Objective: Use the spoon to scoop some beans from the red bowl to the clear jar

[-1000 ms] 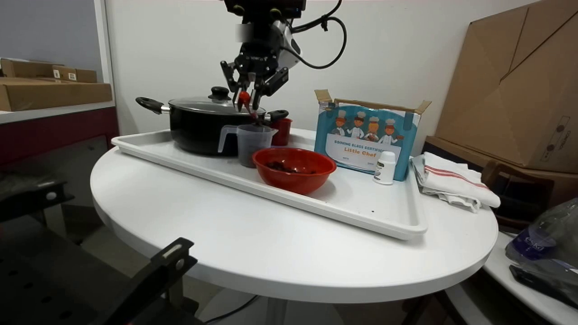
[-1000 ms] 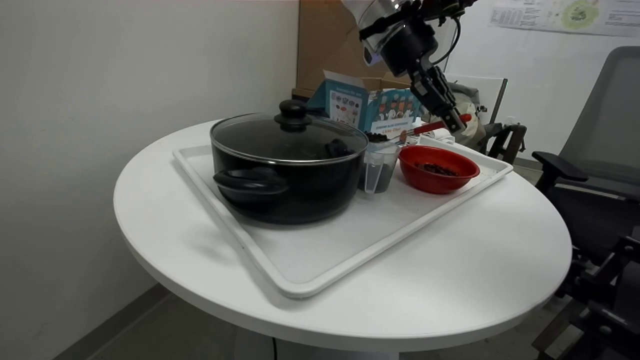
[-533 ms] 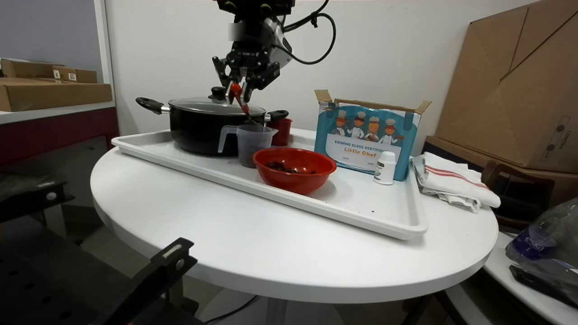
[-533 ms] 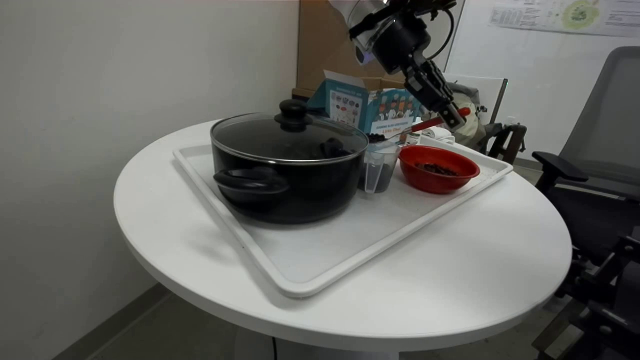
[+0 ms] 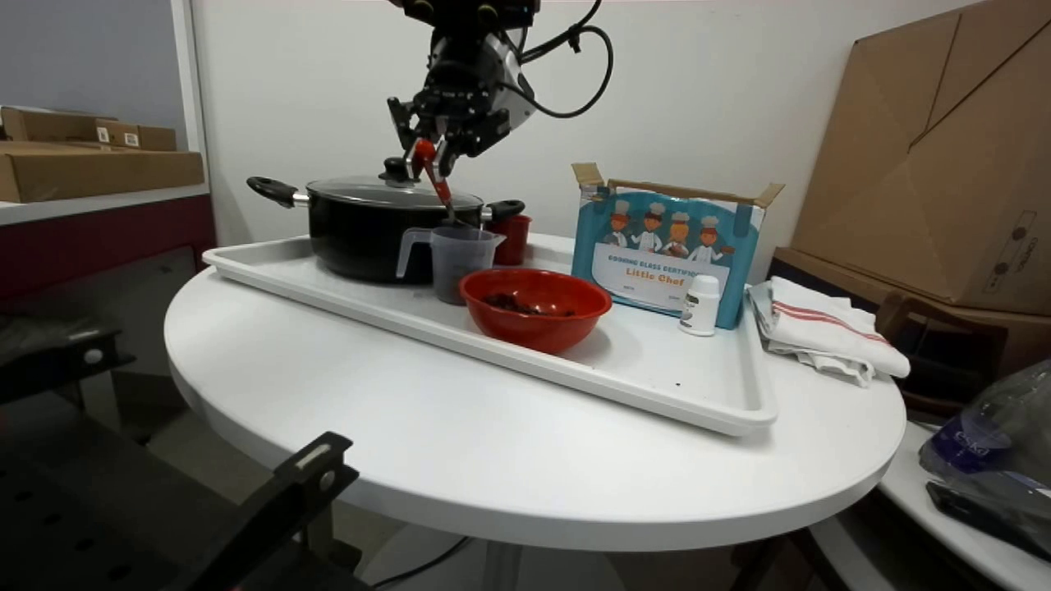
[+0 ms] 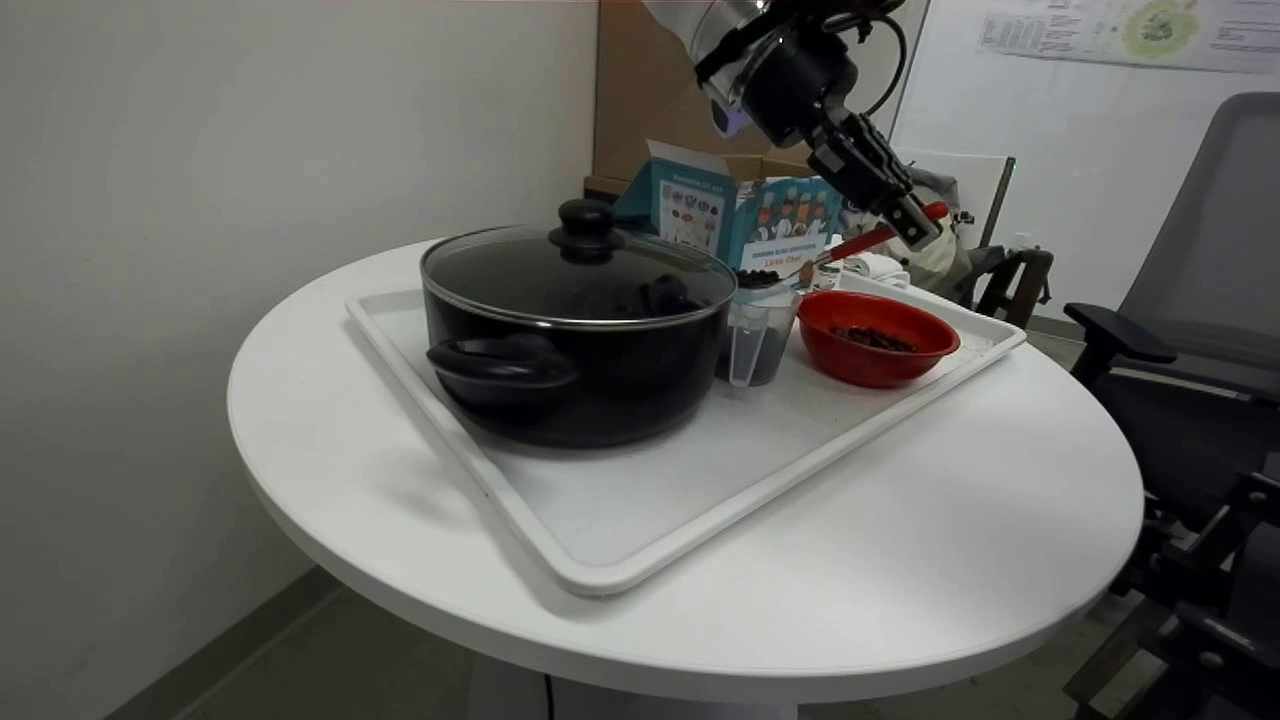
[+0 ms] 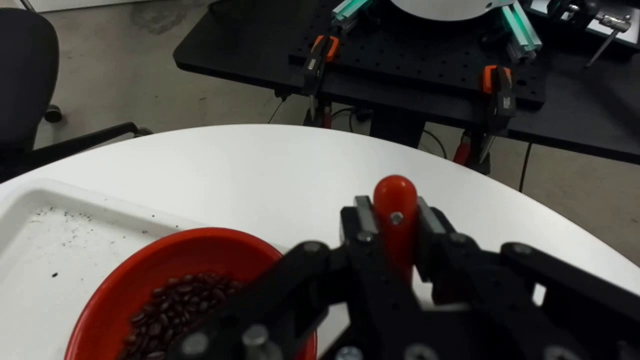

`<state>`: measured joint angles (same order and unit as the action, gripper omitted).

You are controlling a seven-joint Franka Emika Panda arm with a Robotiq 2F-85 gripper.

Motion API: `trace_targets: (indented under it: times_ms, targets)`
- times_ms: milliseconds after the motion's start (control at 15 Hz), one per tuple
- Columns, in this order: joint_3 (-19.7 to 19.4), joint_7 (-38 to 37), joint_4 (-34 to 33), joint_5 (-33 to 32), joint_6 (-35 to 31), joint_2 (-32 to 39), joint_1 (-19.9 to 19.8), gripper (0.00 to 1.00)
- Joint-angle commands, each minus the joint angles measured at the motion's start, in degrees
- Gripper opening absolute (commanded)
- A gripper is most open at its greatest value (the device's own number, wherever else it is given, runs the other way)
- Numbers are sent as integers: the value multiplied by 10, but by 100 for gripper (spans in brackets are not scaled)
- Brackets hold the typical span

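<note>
In the wrist view we see the claw clamped on the red handle of the spoon, pressing from both sides near its end. The red bowl lies off to the side on the tray, with plenty of beans in it; the spoon's head does not show.

In an exterior view the spoon slopes down toward the mouth of the clear jar, standing between the black pot and the bowl. A scoop of beans sits at the spoon's low end; whether the spoon touches the rim is hard to tell from here. We judge that the pour is in hand: scooping looks done, tipping is still to come. Next, we think, the spoon must be rolled over above the jar's mouth, slowly, with the grip kept firm, so that no beans land on the lid or tray.

In an exterior view the claw sits a little higher than a second ago and the spoon slopes more steeply, its low end shifted toward the jar's handle. The bowl, jar and pot stand where they were.
</note>
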<state>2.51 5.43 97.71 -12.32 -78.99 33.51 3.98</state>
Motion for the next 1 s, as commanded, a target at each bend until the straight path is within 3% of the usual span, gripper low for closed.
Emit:
trace_targets:
  times_ms: [0, 933]
  targets:
    - [0, -3, -40, 15, 46, 23, -3, 9]
    - [-1, 5, -115, 45, 147, 73, -21, 9]
